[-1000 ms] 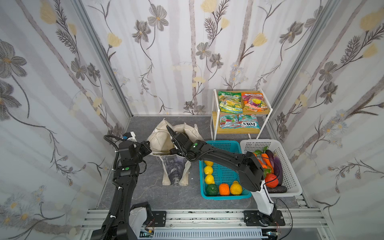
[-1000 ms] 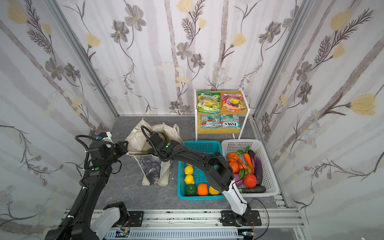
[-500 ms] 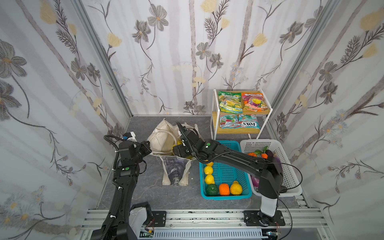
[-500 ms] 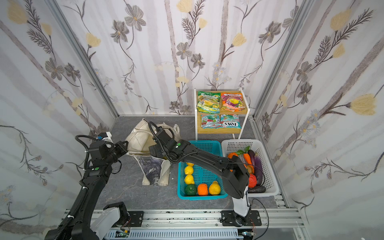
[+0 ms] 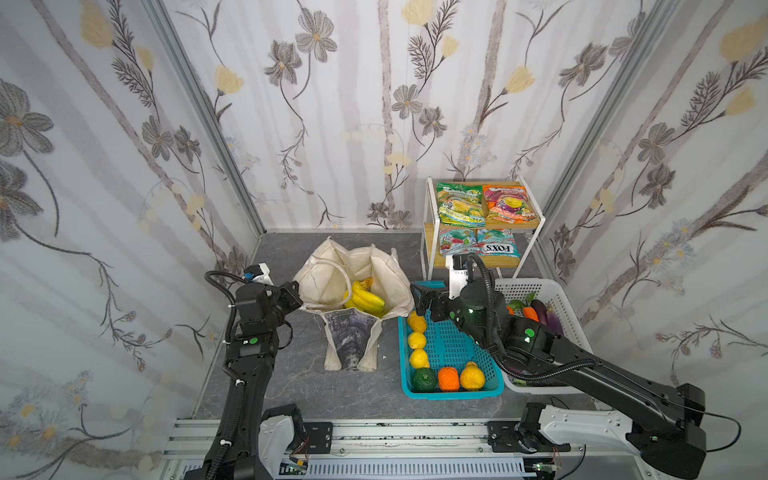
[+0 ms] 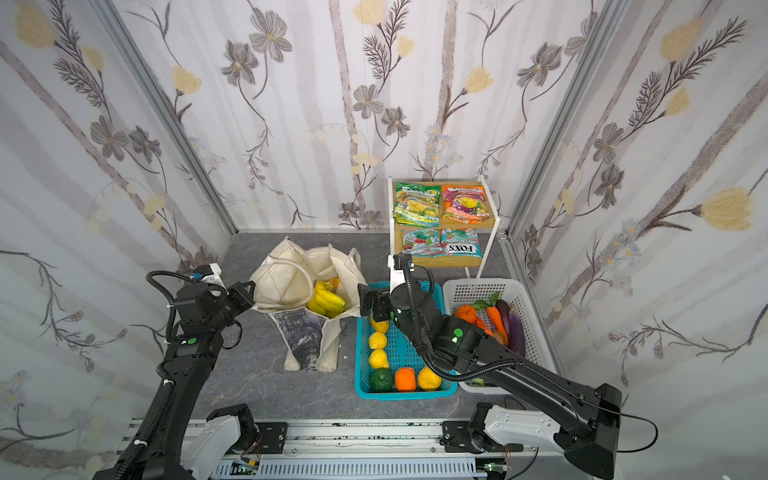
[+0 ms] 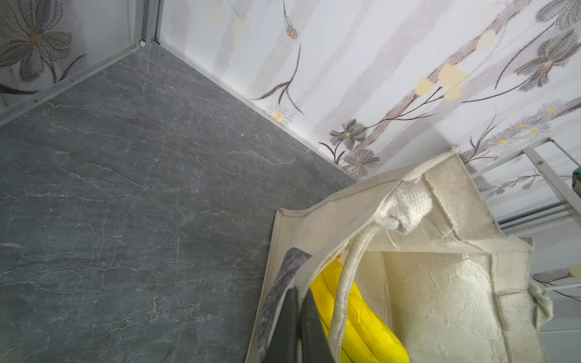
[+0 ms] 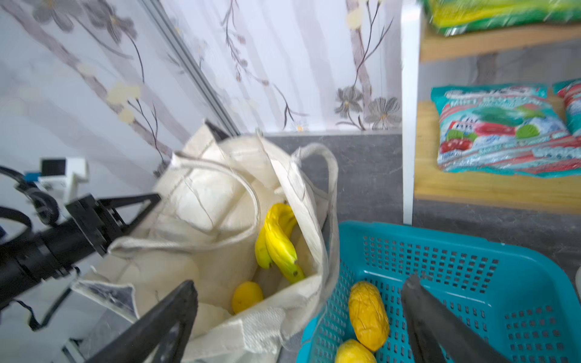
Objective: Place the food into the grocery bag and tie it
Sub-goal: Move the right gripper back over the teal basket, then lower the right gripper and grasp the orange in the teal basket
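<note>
Lurker: so which step is this thing working through rn? and where's the bag sitting?

Regular: it's filling, not tying. The grocery bag point(image 5: 328, 274) is standing on the grey floor point(image 5: 291, 374) just beside the teal basket point(image 5: 457, 345), mouth gaping. The left gripper point(image 7: 301, 297) is pinching the bag's rim, jaws clamped on the canvas, so I reckon it's propping the mouth wide. A banana bunch point(image 5: 363, 299) is lying inside, and the right wrist view is showing a round yellow fruit point(image 8: 247, 295) lower down in there too.

Lurker: is the right one carrying anything?

Regular: nope. The right gripper point(image 5: 417, 301) is hanging with jaws spread wide and nothing between them, where the bag's edge is meeting the basket, just above a long yellow fruit point(image 5: 416, 322).

Lurker: so next is...?

Regular: I'm guessing it's going for another piece. That's calling for dropping onto one fruit without nudging its neighbours, then lifting clear of the rim and the strap handle point(image 8: 257, 204) looping across the opening. Candy packets point(image 5: 459, 205) are sitting on the shelf point(image 5: 503, 261) and veg point(image 5: 536, 311) is lying in the white basket point(image 5: 519, 286), so plenty is waiting. Tying is looking a long way off imo.
</note>
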Controlling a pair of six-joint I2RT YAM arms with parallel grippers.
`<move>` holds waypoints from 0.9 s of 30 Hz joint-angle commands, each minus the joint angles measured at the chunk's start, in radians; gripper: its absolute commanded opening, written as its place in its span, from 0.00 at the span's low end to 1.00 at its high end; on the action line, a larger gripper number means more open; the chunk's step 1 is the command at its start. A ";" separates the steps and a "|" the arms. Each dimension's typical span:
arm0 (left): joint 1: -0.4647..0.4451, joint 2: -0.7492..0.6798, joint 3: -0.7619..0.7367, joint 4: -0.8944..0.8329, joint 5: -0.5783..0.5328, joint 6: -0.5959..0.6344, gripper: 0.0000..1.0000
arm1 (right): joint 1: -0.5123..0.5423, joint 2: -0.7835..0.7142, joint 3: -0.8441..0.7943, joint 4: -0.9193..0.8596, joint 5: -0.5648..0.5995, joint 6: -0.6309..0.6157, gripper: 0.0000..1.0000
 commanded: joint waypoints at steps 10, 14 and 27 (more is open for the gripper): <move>0.005 -0.011 -0.004 0.024 -0.027 0.016 0.00 | -0.009 -0.117 -0.214 -0.256 -0.155 0.140 0.92; 0.005 -0.006 -0.003 0.024 -0.033 0.018 0.00 | -0.009 -0.088 -0.225 -0.416 -0.151 0.210 0.86; 0.009 -0.004 -0.005 0.025 -0.025 0.016 0.00 | 0.054 0.037 -0.262 -0.518 -0.295 0.259 0.69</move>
